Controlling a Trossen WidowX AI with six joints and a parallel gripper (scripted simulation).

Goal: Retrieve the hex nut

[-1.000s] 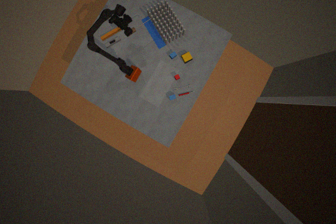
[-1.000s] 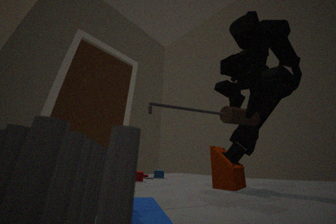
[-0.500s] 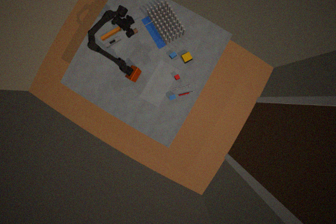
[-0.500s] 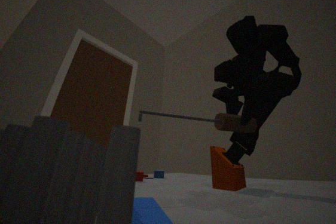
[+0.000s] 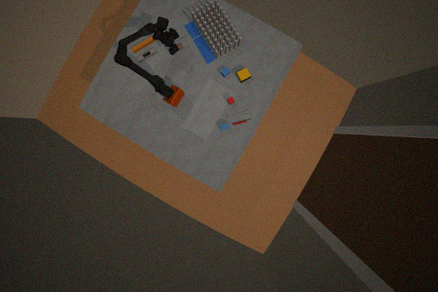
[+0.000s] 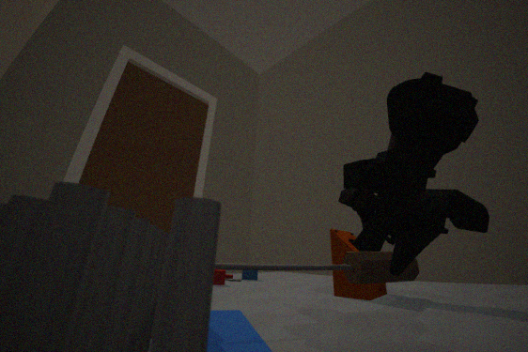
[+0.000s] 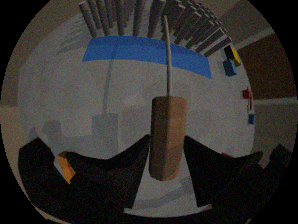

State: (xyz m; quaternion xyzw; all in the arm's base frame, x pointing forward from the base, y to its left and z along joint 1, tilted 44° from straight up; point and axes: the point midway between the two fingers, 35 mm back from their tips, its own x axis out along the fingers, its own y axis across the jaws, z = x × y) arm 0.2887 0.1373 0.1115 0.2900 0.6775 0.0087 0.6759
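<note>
My gripper (image 5: pixel 177 44) (image 6: pixel 381 263) (image 7: pixel 166 139) is shut on the wooden handle of a tool. The tool's thin metal shaft (image 5: pixel 192 40) (image 6: pixel 282 267) (image 7: pixel 169 65) points toward the spacers and passes above the blue taped strip (image 5: pixel 207 54) (image 6: pixel 230 327) (image 7: pixel 125 50). Its far end is at the front edge of the standing metal spacers (image 5: pixel 216 27) (image 6: pixel 193 256) (image 7: pixel 137 20). A near spacer hides that end in the exterior view; whether it touches any spacer cannot be told. The spacers stand in dense upright rows. The hex nut cannot be made out in any view.
An orange bar (image 5: pixel 143 44) (image 7: pixel 66 167) and a pale item with a black middle (image 5: pixel 147 54) lie beneath the arm. An orange block (image 5: pixel 176 96) (image 6: pixel 359 284) is at the arm's base. Yellow (image 5: pixel 244 75), blue (image 5: pixel 225 72) and red (image 5: pixel 231 100) blocks and a red-handled tool (image 5: pixel 241 121) lie beyond the strip's end.
</note>
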